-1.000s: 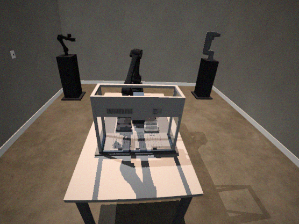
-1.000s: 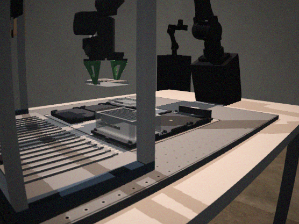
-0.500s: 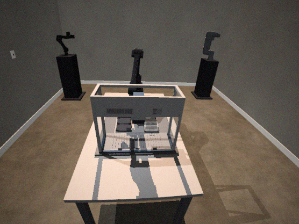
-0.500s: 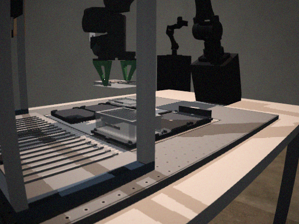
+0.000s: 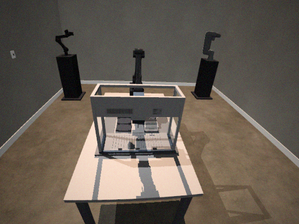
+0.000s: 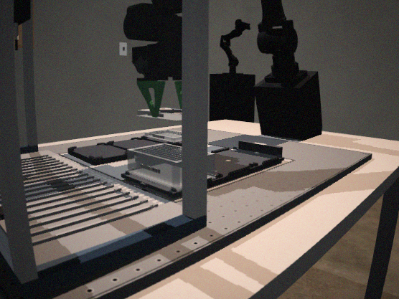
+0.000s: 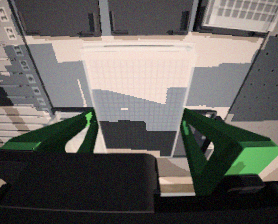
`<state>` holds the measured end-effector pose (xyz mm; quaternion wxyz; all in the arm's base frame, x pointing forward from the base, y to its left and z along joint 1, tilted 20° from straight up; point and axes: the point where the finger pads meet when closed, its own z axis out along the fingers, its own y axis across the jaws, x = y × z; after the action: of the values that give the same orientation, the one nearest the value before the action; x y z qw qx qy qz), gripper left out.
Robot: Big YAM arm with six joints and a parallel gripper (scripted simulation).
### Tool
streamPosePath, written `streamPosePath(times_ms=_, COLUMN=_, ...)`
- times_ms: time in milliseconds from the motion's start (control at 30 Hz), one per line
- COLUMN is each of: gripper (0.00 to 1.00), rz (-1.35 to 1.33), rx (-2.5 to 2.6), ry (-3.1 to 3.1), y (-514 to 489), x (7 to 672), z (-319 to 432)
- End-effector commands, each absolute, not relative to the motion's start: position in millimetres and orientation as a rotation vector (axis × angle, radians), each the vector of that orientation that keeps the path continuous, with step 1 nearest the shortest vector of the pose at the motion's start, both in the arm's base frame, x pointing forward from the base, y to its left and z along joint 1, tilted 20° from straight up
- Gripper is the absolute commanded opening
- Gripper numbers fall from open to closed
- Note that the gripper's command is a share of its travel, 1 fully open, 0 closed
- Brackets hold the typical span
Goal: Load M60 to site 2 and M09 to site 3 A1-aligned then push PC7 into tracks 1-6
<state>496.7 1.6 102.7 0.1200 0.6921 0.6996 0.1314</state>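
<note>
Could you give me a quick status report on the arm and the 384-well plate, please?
Gripper shut on the 384-well plate, held in the air above the deck. Deep-well block sits on the carrier. Frame post hides part of the exterior view.

Bright green pincer fingers on a black arm, clamped on a pale, whitish 384-well plate with a very fine grid of wells, half crossed by grey shadow. Dark charcoal carrier with a translucent grey deep-well block topped by a fine dotted grid. Black plate nests alongside. White 96-well plate with a coarser square grid. Grey apron dotted with small holes. Dark stripes of rails over lighter grey. Pale cream tabletop banded with grey shadows. Light grey frame with a dark vent pattern. Brown floor, grey walls, black pedestals.
</note>
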Motion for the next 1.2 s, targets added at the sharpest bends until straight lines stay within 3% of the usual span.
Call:
streamPosePath(times_ms=0, gripper=0.0, rz=0.431, rx=2.022, ry=1.991, y=9.0, x=511.2, z=122.9)
streamPosePath(times_ms=1167, gripper=0.0, rz=0.368, rx=2.055, ry=2.028, y=131.4, x=502.0, z=103.8)
